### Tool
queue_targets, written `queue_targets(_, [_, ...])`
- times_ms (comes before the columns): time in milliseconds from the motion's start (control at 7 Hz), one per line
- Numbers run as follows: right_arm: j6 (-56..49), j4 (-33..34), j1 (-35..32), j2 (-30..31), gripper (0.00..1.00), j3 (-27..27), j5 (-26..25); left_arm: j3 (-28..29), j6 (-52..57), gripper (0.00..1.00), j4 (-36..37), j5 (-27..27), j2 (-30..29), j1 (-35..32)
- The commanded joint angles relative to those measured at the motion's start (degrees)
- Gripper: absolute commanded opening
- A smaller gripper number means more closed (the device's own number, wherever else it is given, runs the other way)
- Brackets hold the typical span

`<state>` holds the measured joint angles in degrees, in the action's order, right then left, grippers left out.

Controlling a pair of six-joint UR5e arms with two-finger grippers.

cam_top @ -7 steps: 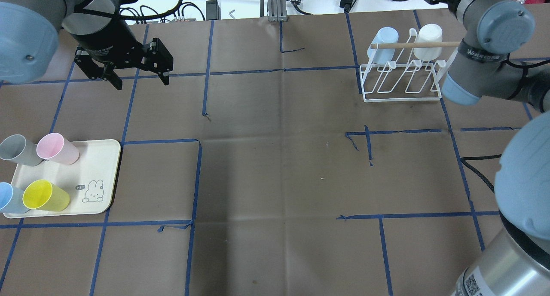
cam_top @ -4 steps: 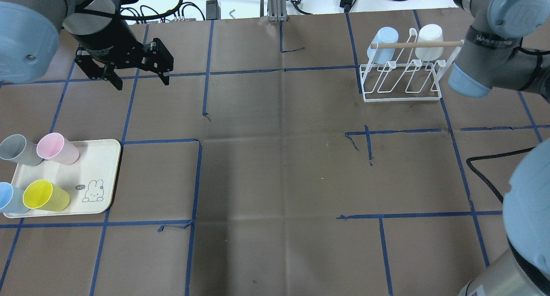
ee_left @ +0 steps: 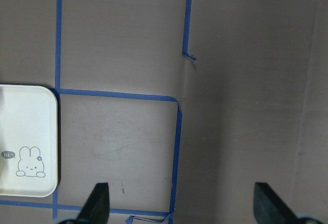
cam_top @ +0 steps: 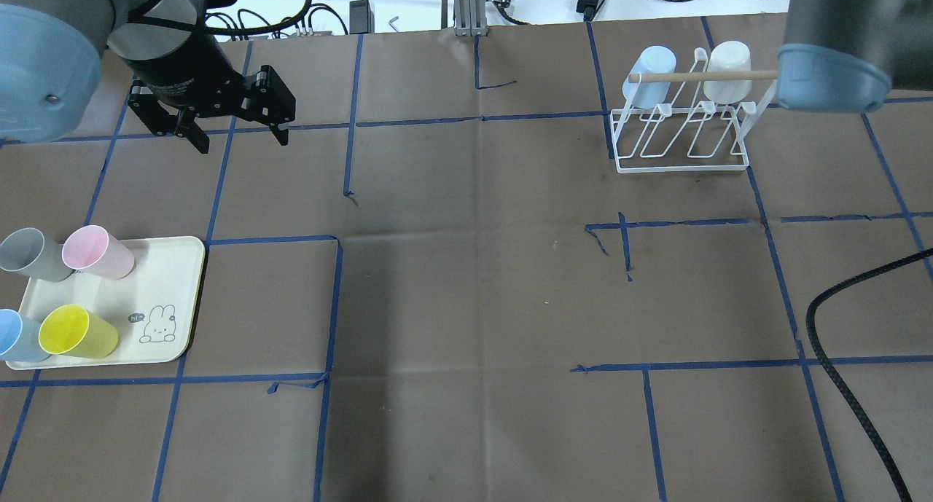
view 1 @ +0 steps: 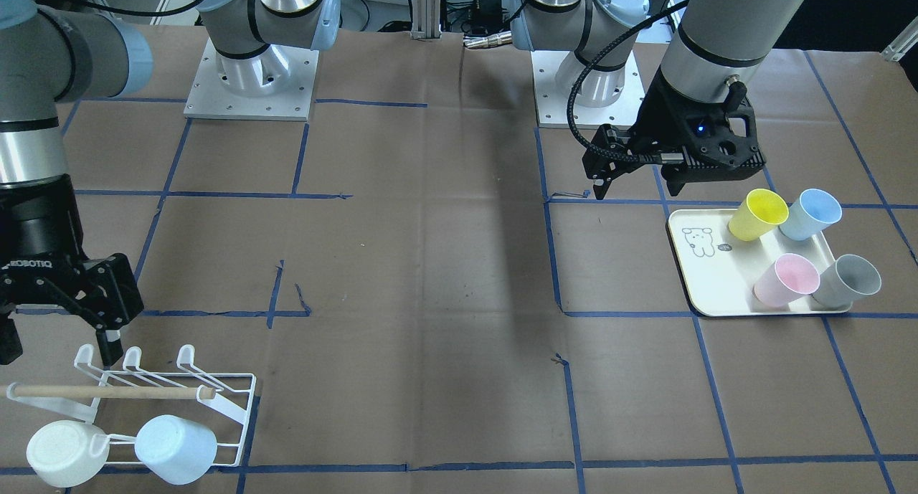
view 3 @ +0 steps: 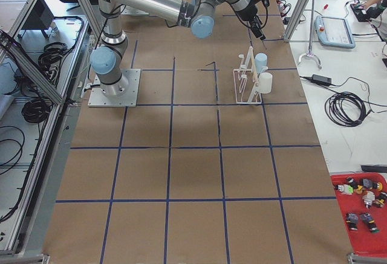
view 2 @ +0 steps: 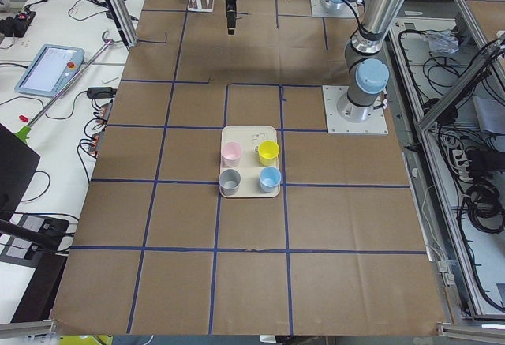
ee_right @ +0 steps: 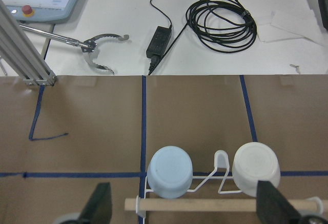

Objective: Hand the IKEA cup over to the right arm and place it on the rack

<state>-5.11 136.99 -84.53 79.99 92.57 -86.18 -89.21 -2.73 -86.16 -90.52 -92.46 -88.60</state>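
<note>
Pink cup [cam_top: 97,252] at seven o'clock of left pincer [cam_top: 240,143]; that and right pincer [view 1: 57,347] gape empty. Best straddle its wall squarely.

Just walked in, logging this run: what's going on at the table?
Neither hand holds anything. The left hand hangs open above the table near the cream tray, where the yellow cup, pink cup, grey cup and blue cup stand. The right hand is open by the white rack, which already carries a light blue cup and a white cup upside down. The next cup is not yet picked up.
</note>
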Motion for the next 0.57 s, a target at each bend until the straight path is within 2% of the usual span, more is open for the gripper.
queue_targets(0, [0.36,-12.93,-3.96,2.09,1.0,-1.33,-2.13,0.0,-0.09,1.0,-0.06,-0.01,-0.01,-0.08])
queue_targets(143, [1.14,-19.07,-5.54,5.5,1.0,-0.9,-3.97,0.0,-0.09,1.0,-0.07,-0.27,0.08,-0.26])
queue_targets(429, [3.96,-34.27,-6.0,10.52,1.0,-0.81,-3.91,0.0,-0.18,1.0,0.02,-0.27,-0.01,-0.26])
